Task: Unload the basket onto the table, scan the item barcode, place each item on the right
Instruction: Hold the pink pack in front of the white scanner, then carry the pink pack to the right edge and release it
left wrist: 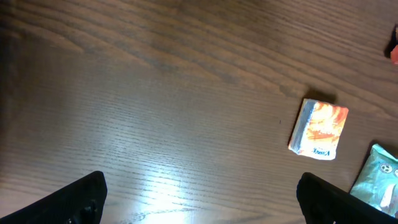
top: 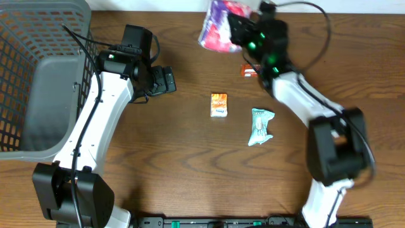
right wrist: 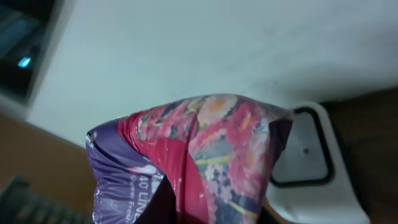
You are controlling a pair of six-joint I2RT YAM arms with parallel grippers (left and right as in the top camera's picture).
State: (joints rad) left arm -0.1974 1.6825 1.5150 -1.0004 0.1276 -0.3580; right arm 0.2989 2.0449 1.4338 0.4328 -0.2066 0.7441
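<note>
I hold the soft pink and purple flowery plastic packet (top: 214, 31) in my right pincer (top: 233, 31). It is pinched narrow on the packet, far up past the small orange box (top: 219, 104), at the edge of the brown wood counter (top: 190, 164).

In the right wrist view, a white thing with a dark window (right wrist: 305, 149) sits just behind the packet. I think it is the scanner.

The packet is squishy and crinkly, so it could slip out. Its stripes could also face the wrong way and not get read.

My left pincer (left wrist: 199, 199) is wide with nothing in it, left of the orange box.
</note>
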